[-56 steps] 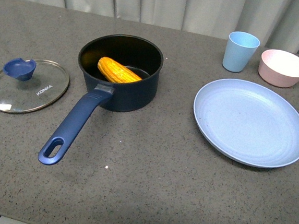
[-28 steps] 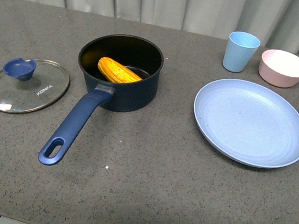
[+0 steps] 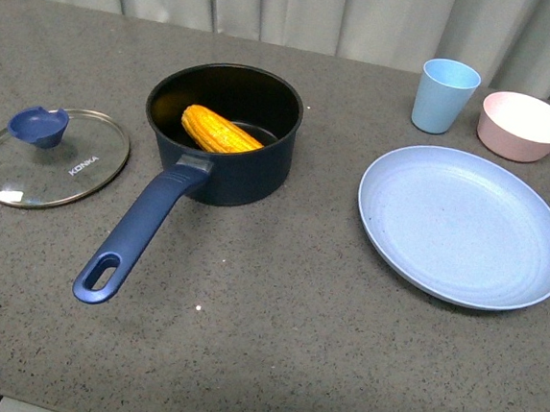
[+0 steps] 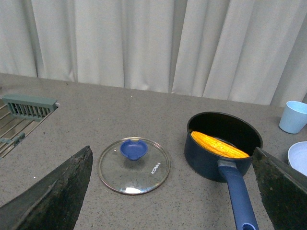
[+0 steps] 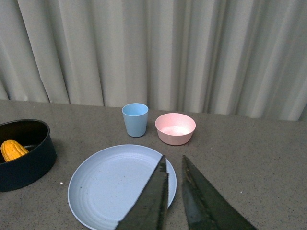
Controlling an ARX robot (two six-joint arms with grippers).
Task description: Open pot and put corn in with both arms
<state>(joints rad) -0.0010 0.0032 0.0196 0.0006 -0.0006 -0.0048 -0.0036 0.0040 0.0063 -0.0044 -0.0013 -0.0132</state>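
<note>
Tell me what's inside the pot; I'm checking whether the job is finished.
One corn cob lies in the open pot, leaning against its wall. The near wall hides part of the black floor, so anything there cannot be seen.

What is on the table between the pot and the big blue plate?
Nothing. In the front view, only bare grey table lies between the pot and the blue plate.

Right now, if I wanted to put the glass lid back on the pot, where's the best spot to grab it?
Probably the blue knob at the centre of the glass lid, taken from straight above. The lid lies flat on the counter, so its thin rim offers little purchase, and the knob is the only raised part.
</note>
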